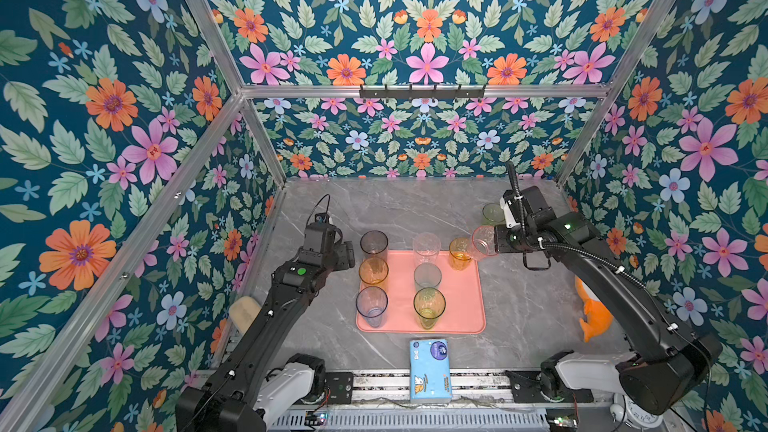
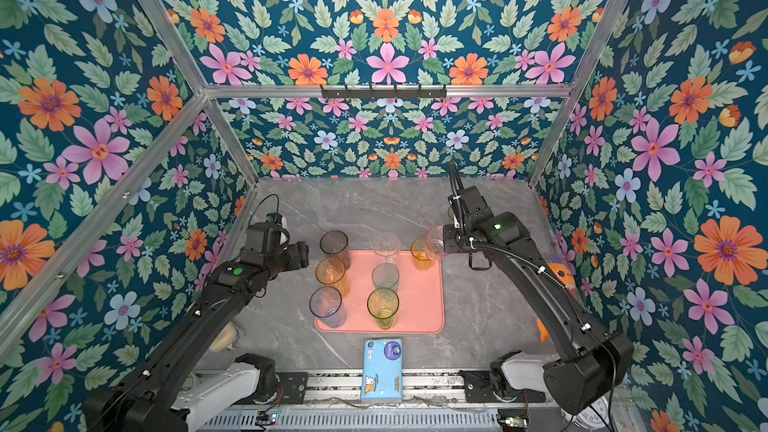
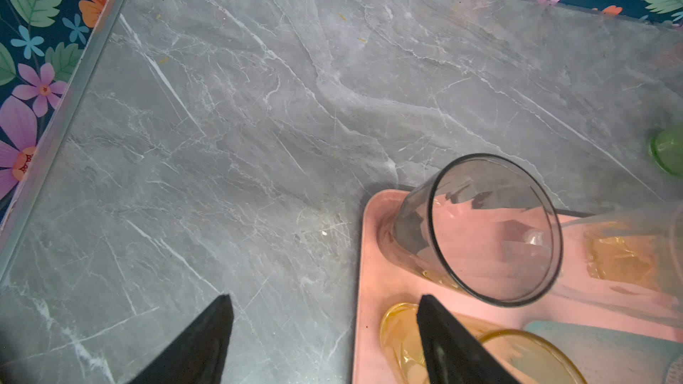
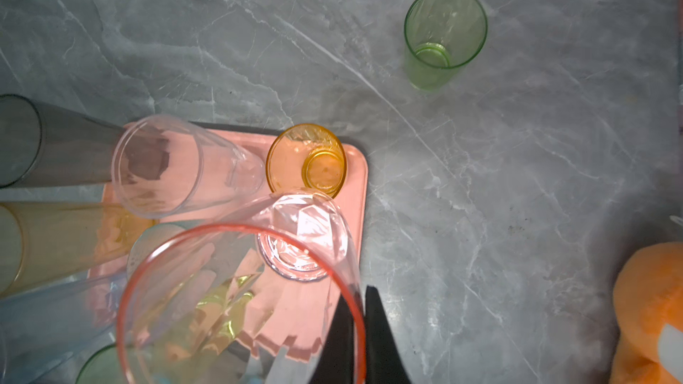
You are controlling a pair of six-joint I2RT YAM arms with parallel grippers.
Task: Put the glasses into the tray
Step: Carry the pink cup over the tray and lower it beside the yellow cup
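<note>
The right hand (image 4: 360,330) is clamped on the rim of the pink glass (image 4: 221,289), one finger inside the lip and one outside. It holds the glass tilted over the far right corner of the salmon tray (image 1: 461,309) — whether the base touches the tray cannot be told. Just beside it, on that corner, stands the short amber glass (image 4: 306,162). In both top views six more glasses stand upright on the tray in two rows. The smoky grey glass (image 1: 374,245), the tall amber glass (image 1: 373,272) and the blue-grey glass (image 1: 371,305) line the left edge. The clear glass (image 1: 426,247), the short teal glass (image 1: 427,276) and the yellow glass (image 1: 429,305) run down the middle. The green glass (image 4: 445,31) alone stands off the tray, upright on the grey marble counter (image 3: 258,123) toward the far right, partly hidden by the right arm in a top view. The left hand (image 3: 325,341) hangs released, its fingers spread wide and gripping nothing — one finger over the bare counter, the other over the tall amber glass at the tray's left edge, near the smoky grey glass. A blue tissue pack (image 1: 430,367) lies at the counter's near edge, in front of the tray, and an orange plush toy (image 1: 594,309) sits by the right wall.
</note>
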